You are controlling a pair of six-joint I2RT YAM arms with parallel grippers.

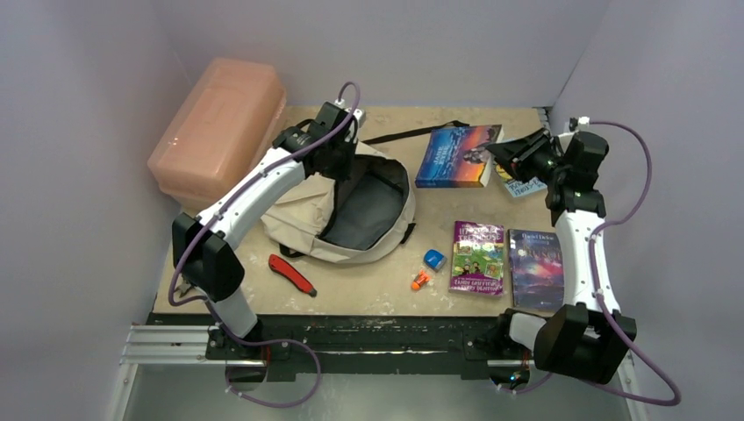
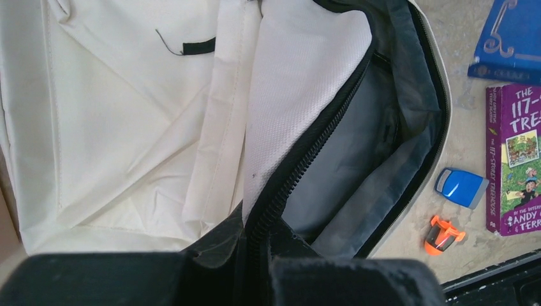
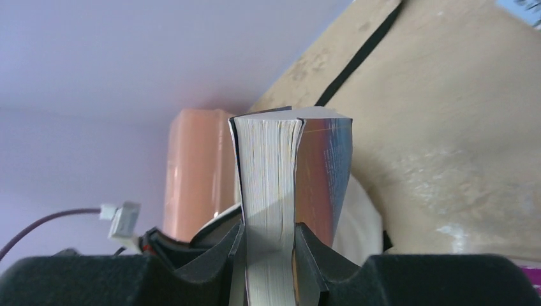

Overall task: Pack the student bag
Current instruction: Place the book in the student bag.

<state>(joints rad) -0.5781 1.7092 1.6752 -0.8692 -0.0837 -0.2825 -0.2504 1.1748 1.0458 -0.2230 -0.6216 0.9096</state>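
Student bag [image 1: 373,215] gapes open; left arm [image 1: 254,189] overhangs its left edge.

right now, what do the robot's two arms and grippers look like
The left arm and right arm match: white shells with rows of small dark dots, joined by bulky black joint housings. A purple cable loops loosely along each, with a white plug near the wrist. The left gripper and right gripper are matte black, with blocky bodies and angular fingers.

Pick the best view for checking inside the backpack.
Left wrist: it looks straight into the open backpack, grey lining and zipper clear. Top external shows the opening smaller, left arm over the bag's side. Right wrist shows only a cream sliver behind the held book.
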